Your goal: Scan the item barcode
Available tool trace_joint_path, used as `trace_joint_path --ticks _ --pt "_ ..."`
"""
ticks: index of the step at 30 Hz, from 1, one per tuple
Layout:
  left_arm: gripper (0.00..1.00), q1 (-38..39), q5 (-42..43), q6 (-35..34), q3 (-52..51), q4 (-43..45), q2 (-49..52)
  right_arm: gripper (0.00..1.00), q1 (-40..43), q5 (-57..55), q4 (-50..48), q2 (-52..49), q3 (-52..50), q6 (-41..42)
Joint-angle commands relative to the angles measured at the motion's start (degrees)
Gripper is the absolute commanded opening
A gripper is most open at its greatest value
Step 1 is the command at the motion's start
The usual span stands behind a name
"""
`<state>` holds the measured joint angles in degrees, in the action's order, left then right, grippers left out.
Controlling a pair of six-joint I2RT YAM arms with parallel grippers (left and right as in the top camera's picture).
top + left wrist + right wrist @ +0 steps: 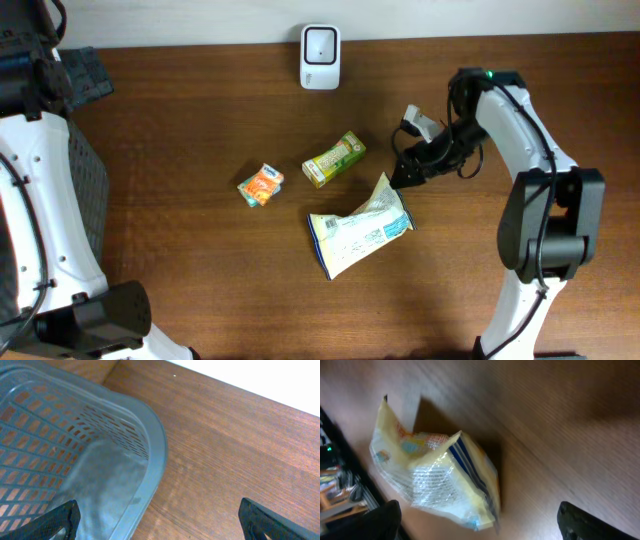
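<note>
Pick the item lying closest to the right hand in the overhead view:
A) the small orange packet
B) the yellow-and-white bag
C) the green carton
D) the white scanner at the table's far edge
B: the right hand sits right at the upper corner of the yellow-and-white bag, and its wrist view shows that bag lying between its open fingers, not gripped.

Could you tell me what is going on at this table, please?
The right tool stands open beside the bag, which lies on the table, not held. The left tool hangs open over a grey basket. A green carton, an orange carton and the scanner lie apart from both.
</note>
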<state>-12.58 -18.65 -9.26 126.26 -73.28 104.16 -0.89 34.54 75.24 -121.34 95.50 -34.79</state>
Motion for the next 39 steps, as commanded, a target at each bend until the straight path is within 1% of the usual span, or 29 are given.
trace_joint_path --ticks 1,3,6,7,9,10,11,12,14,15,17,20,21,22,23,25,26,27,28,31,32,34,37,39 --pt "0.99 -0.24 0.02 -0.52 -0.07 0.09 0.11 0.99 -1.07 8.55 -6.67 0.00 -10.54 -5.73" --pt "0.99 -0.24 0.02 -0.52 -0.07 0.09 0.11 0.99 -3.21 12.92 -11.50 0.00 -15.76 -6.56" --pt "0.99 -0.24 0.02 -0.52 -0.07 0.09 0.11 0.99 -6.38 12.83 -11.87 0.00 -16.92 -6.99" --pt "0.99 -0.24 0.02 -0.52 -0.07 0.09 0.11 0.97 -7.21 12.87 -12.13 0.00 -16.92 -6.95" --pt "0.99 -0.24 0.02 -0.52 -0.07 0.07 0.11 0.65 -8.09 15.17 -12.28 0.00 -16.92 -6.19" --pt "0.99 -0.24 0.02 -0.52 -0.07 0.07 0.11 0.27 -8.17 16.63 -12.31 0.00 -16.92 -4.15" --pt "0.99 -0.24 0.02 -0.55 -0.07 0.09 0.11 0.04 -8.04 17.79 -12.39 0.00 -16.92 -1.18" --pt "0.99 -0.24 0.02 -0.52 -0.07 0.09 0.11 0.04 -7.96 17.79 -12.66 0.00 -16.85 0.00" --pt "0.99 -0.24 0.02 -0.52 -0.07 0.07 0.11 0.04 -7.48 17.77 -12.72 0.02 -16.13 1.97" --pt "0.99 -0.24 0.02 -0.52 -0.07 0.09 0.11 0.04 -6.64 17.75 -12.61 0.09 -14.93 4.31" --pt "0.99 -0.24 0.02 -0.55 -0.07 0.07 0.11 0.04 -4.20 17.00 -10.62 0.55 -10.51 6.40" --pt "0.99 -0.24 0.02 -0.52 -0.07 0.09 0.11 0.04 -1.53 9.16 -10.56 1.09 -2.58 16.26" --pt "0.99 -0.24 0.02 -0.52 -0.07 0.07 0.11 0.04 -1.20 6.73 -10.54 1.09 -0.59 17.79" --pt "0.99 -0.24 0.02 -0.52 -0.07 0.07 0.11 0.11 -1.01 5.22 -10.49 1.09 0.24 17.75" --pt "0.99 -0.24 0.02 -0.52 -0.07 0.09 0.11 0.33 -1.03 4.28 -10.47 1.07 0.28 17.73" --pt "0.99 -0.24 0.02 -0.55 -0.07 0.09 0.11 0.69 -1.01 1.81 -11.32 0.83 -1.38 16.74" --pt "0.99 -0.24 0.02 -0.55 -0.07 0.07 0.11 0.83 -0.96 1.81 -12.11 0.70 -2.40 16.20" --pt "0.99 -0.24 0.02 -0.52 -0.07 0.07 0.11 0.93 -0.90 1.79 -12.50 0.02 -2.95 16.20" --pt "0.99 -0.24 0.02 -0.55 -0.07 0.07 0.11 0.96 -0.74 1.77 -12.50 -0.31 -2.99 16.17" --pt "0.99 -0.24 0.02 -0.55 -0.07 0.09 0.11 0.99 1.42 2.08 -12.76 -1.84 -3.10 12.15" --pt "0.99 -0.24 0.02 -0.52 -0.07 0.09 0.11 0.99 2.25 4.13 -13.29 -2.64 -3.10 9.35" --pt "0.99 -0.24 0.02 -0.52 -0.07 0.07 0.11 0.99 2.84 12.13 -13.29 -4.72 -3.15 1.81" --pt "0.99 -0.24 0.02 -0.52 -0.07 0.07 0.11 0.99 -0.33 19.21 -13.07 -10.08 -3.17 -3.02" --pt "0.99 -0.24 0.02 -0.52 -0.07 0.09 0.11 0.99 -3.43 23.74 -12.46 -11.21 -3.17 -5.51"
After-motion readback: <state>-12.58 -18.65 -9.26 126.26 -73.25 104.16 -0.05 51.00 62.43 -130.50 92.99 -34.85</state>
